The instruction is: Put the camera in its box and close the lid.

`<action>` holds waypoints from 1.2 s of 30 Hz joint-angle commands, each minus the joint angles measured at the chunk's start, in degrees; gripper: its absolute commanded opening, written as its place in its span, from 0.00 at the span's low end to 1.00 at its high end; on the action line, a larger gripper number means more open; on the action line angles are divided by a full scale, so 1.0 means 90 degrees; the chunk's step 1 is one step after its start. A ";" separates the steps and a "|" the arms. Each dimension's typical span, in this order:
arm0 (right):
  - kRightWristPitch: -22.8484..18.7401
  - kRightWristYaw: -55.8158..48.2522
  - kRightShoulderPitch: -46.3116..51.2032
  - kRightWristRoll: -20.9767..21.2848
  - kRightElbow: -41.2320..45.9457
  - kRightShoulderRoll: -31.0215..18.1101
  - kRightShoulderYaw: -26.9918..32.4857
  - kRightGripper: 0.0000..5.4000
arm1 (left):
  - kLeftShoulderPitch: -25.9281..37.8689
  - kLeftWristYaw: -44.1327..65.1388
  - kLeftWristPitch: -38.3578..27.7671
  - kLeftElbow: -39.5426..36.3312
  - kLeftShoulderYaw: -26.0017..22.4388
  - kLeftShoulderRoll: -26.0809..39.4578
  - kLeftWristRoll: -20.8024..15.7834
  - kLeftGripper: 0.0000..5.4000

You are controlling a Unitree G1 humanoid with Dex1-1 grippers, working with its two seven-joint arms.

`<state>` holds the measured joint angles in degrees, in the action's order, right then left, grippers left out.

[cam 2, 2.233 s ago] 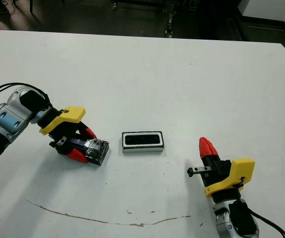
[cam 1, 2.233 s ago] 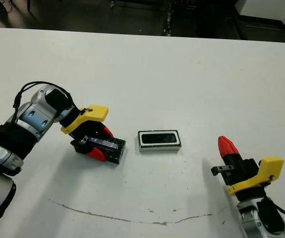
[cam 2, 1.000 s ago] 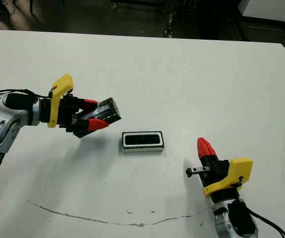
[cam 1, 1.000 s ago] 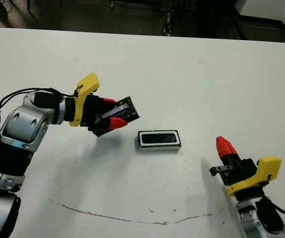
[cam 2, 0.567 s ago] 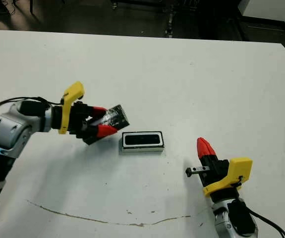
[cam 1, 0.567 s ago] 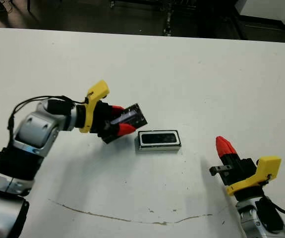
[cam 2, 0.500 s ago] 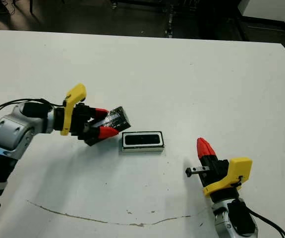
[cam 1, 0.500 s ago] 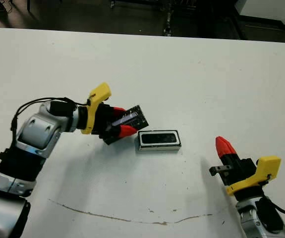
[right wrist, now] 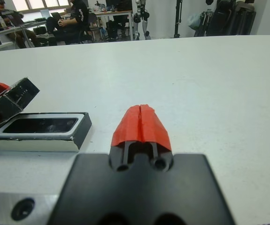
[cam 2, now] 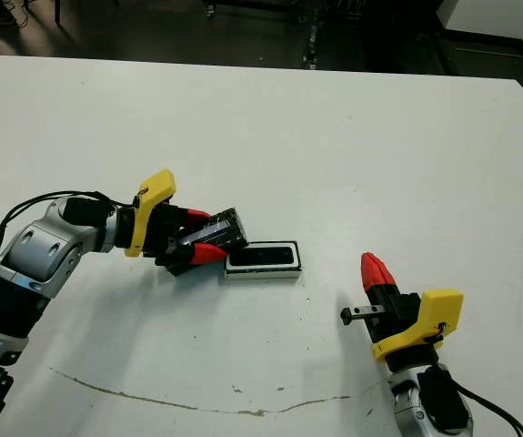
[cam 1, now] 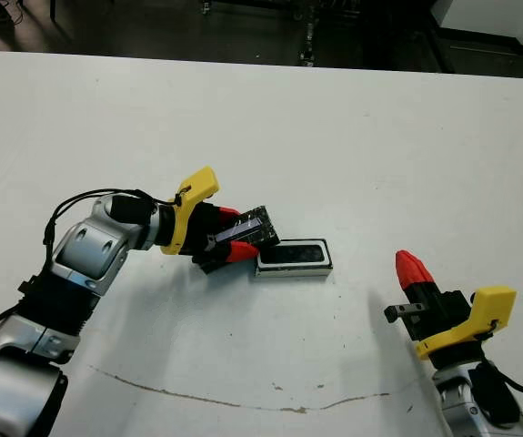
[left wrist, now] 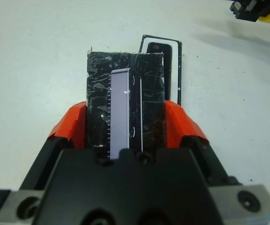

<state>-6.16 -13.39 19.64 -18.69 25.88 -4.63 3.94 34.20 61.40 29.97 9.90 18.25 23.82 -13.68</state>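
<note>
While clamped across the lid (cam 1: 243, 229) by the left gripper (cam 1: 232, 243), with a red finger (left wrist: 73, 124) pressed to each long side, held tilted above the table (cam 1: 352, 146) at the box's (cam 1: 295, 270) left end, leading edge tipped up and higher than the near rim; cannot tell whether touching it.

Inside the box, already seated: the camera (cam 1: 291, 254), lying flat in the white tray, near the middle of the table.

Off to the right, well apart from the box: the right gripper (cam 1: 412, 269), fingers pressed together, holding nothing.

Likely troubles, judged from here: coming in this low and slanted, could catch the rim and shove the unbraced box rightwards; lowered while skewed, could land with one end up or sit crooked over the tray instead of seating; released too soon, could slide off the glossy surface and drop beside the box; pressed hard on one end, could tip the tray and unseat the camera.

Count: one camera; one box; one lid; two grippers, one loaded, one empty.
</note>
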 commanded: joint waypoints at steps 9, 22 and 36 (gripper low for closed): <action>0.0041 -0.0034 0.0017 0.0005 -0.0072 -0.0068 0.0047 0.00 | 0.0011 0.0103 0.0457 0.0059 0.0145 -0.0176 -0.0059 0.58; -0.0017 -0.0004 0.0053 -0.0003 -0.0028 -0.0056 0.0041 0.00 | -0.0196 0.0050 0.0669 -0.0272 0.0155 -0.0238 -0.0246 0.58; -0.0033 0.0027 0.0067 0.0051 -0.0004 -0.0054 0.0007 0.00 | -0.0301 0.0021 0.0724 -0.0123 0.0214 -0.0473 -0.0373 0.58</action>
<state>-6.16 -13.41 19.72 -18.56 25.83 -4.60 3.75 33.35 61.16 35.65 7.73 19.05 20.35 -16.60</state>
